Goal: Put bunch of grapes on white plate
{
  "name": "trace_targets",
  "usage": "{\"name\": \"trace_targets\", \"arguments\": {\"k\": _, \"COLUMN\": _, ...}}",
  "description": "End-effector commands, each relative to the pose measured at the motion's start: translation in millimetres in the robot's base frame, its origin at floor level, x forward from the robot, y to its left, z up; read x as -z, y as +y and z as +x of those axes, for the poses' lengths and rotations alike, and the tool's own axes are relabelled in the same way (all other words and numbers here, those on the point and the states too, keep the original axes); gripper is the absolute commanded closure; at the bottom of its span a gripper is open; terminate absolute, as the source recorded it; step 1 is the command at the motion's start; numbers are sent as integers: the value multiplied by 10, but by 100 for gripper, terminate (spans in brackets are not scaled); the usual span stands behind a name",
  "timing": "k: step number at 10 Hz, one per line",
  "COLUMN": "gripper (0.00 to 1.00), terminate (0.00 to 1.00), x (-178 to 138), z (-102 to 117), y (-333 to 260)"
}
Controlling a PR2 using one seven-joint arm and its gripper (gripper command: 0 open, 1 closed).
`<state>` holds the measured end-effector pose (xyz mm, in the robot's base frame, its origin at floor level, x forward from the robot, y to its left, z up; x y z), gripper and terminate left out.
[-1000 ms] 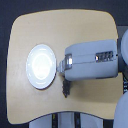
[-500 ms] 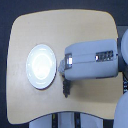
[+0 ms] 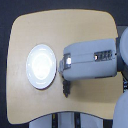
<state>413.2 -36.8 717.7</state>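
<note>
The white plate (image 3: 41,65) was seen lying bare on the light wooden bench (image 3: 65,30), with nothing resting on it, so the placing step was judged not yet done. The robot's bulky grey forearm (image 3: 92,61) was stretched in from the exterior view's right, and most of the pincer (image 3: 65,89) was hidden beneath it; only a small dark shape was visible below the forearm's end, near the bench's front edge. Whether that shape was the pincer's fingers, the bunch of grapes, or both together could not be told, and no purple cluster or green leaf could be made out anywhere else on the bench. Whether the pincer was apart, together, or clamped on the grapes could likewise not be told. The plate lay just beside the pincer, toward the exterior view's left and a little farther from the front edge. If the grapes were already held, it was judged that a short carry toward the plate and a release remained; otherwise the grasp itself was also left.
</note>
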Motion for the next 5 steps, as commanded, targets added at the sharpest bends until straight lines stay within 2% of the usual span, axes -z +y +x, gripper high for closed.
{"name": "trace_targets", "arguments": {"k": 1, "gripper": 100, "terminate": 0, "x": -97, "z": 77, "y": 0}}
{"name": "trace_targets", "arguments": {"k": 5, "gripper": 100, "terminate": 0, "x": -327, "z": 181, "y": -23}}
